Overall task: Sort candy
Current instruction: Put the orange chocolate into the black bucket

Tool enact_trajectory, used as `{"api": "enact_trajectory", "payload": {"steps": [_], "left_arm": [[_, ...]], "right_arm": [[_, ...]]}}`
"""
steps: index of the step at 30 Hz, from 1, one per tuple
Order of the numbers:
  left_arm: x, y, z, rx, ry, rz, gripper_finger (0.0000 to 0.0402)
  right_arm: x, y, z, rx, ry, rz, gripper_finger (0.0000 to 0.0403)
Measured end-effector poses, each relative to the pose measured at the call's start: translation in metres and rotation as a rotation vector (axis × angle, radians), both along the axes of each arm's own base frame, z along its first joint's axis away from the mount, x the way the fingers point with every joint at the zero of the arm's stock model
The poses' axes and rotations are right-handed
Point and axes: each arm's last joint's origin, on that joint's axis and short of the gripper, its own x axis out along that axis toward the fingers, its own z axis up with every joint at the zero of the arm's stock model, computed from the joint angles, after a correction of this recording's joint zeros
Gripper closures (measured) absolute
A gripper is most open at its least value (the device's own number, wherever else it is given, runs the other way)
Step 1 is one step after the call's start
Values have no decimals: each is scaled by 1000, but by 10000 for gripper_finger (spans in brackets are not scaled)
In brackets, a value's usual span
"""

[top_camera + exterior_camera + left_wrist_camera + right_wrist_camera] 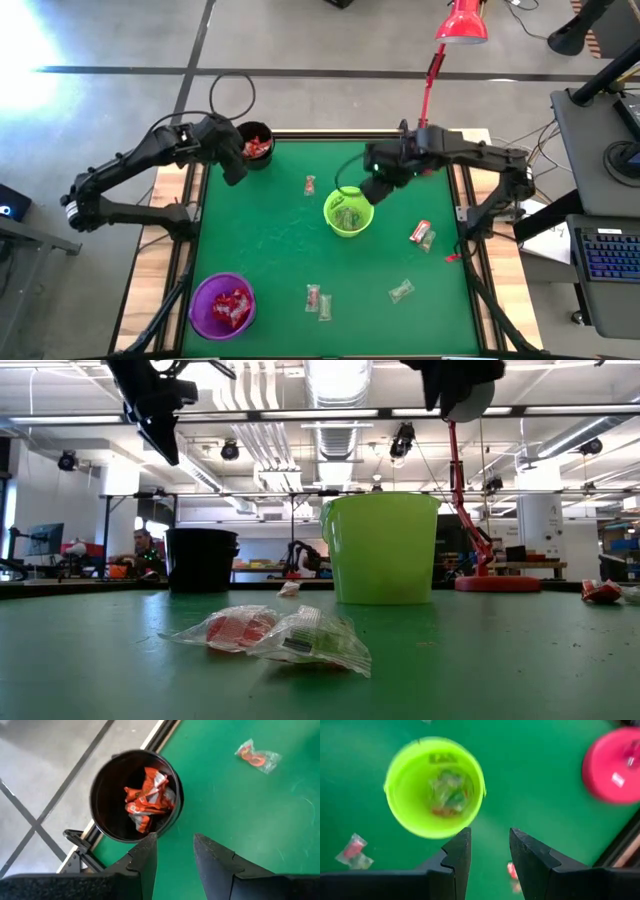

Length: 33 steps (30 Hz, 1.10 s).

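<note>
On the green tabletop (270, 240), the left gripper (174, 851) hangs with jaws narrowly parted and empty just beside the black cup (136, 795) of red candy (147, 800). The right gripper (490, 847) does likewise by the green cup (434, 786) of clear-wrapped sweets (449, 792). Loose candies (318, 300) lie well apart from both.

Table top (270, 240) looks like matt green felt; candy (275, 635) in crinkly clear plastic wrappers — green cup (381, 547) smooth, slightly glossy plastic.
</note>
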Motion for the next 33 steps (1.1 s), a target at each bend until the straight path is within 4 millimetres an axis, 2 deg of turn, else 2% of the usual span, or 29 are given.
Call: {"api": "enact_trajectory", "payload": {"steps": [4, 8, 18, 25, 33], "left_arm": [[0, -2, -6, -18, 7, -17, 290], [0, -5, -3, -30, -12, -44, 290], [-1, -10, 21, 15, -84, -71, 290], [-4, -13, 33, 36, -121, -78, 290], [-7, -15, 34, 36, -134, -72, 290]], "right_arm": [[-6, 19, -16, 17, 56, -10, 275], [-10, 32, -33, 20, 124, 19, 275], [0, 37, -65, 1, 244, 201, 275], [0, 36, -78, -27, 279, 91, 265], [-6, 36, -91, 1, 313, -80, 231]]}}
